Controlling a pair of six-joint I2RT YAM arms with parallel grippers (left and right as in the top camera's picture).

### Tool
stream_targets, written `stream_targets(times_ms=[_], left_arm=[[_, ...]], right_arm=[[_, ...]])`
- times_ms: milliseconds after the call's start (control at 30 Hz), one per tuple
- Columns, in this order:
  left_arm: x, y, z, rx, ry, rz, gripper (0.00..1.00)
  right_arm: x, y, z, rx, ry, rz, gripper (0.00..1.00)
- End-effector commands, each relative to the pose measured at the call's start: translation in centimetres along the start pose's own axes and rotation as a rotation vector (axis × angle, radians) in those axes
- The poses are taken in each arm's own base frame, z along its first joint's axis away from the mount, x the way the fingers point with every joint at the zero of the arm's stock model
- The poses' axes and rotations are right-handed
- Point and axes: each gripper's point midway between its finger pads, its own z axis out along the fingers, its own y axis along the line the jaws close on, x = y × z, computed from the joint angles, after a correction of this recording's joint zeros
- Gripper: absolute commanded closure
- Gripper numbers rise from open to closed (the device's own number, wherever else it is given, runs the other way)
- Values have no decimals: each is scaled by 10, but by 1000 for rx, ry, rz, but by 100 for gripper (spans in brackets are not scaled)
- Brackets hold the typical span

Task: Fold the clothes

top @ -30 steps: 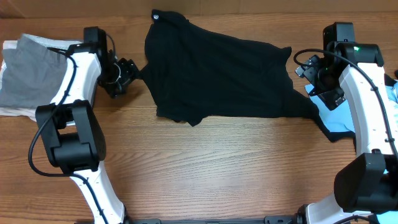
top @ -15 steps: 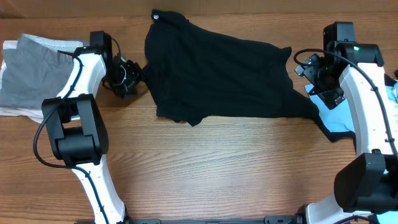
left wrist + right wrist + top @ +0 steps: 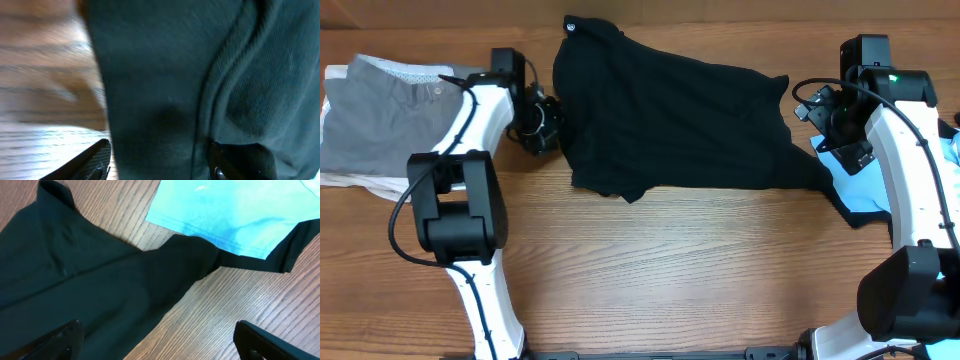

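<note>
black cotton fills most of the scene: a large plain black shirt (image 3: pixel 670 125) lies spread and rumpled across the far middle of the brown wooden table (image 3: pixel 670 270), with a small white print (image 3: pixel 571 27) at its upper left corner. at the table's left edge sits a folded grey garment (image 3: pixel 380 120) on top of a white one (image 3: pixel 340 180), well apart from the shirt. at the right edge a light blue shirt lies flat, partly under the right arm, and the black shirt's right corner lies against it.

the left gripper (image 3: pixel 548 122) is at the black shirt's left edge. only the left wrist view gives the detail: dark fabric with a raised seam lies between its two fingers (image 3: pixel 95 157), which stand apart, with blurred wood on the left. whether they are pinching the cloth or only straddling it i cannot tell.

the right gripper (image 3: pixel 157 325) hangs above the black shirt's right corner, released, its jaws spread wide and holding nothing. the right wrist view shows what the overhead view hides under the arm: the blue shirt's stitched hem and the black sleeve end lying along it.
</note>
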Motion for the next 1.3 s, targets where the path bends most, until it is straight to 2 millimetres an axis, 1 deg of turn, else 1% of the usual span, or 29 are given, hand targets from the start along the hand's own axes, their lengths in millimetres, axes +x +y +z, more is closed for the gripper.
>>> stream_targets(times_ms=[0,267,300,633,767,800,933,967,1100,1167,1267], left_arm=[[-2,7,1,-34,-13,-27,35],[-7,27,-5,-57,-10,-73,37],[-7,29,-3,-60,-4,-77,38],[0,40,19,-81,50,-95,39],[0,40,22,-73,60,-90,39],[0,40,22,-72,58,-89,43],[1,41,22,-78,60,-91,65],[1,41,22,-79,60,-91,69],[0,46,19,-90,62,-94,94],[-1,51,14,-120,59,-93,96],[-3,61,-3,-195,46,-88,96]], right_arm=[[-1,0,-11,-25,-20,-20,0],[-1,0,-11,-23,-19,-24,0],[-1,0,-11,-23,-19,-23,0],[-1,0,-11,-22,-18,-23,0],[-1,0,-11,-23,-18,-24,0],[-1,0,-11,-23,-19,-23,0],[-1,0,-11,-23,-19,-23,0],[-1,0,-11,-23,-19,-23,0],[-1,0,-11,-23,-19,-23,0],[-1,0,-11,-24,-18,-24,0],[1,1,-10,-26,-12,-26,0]])
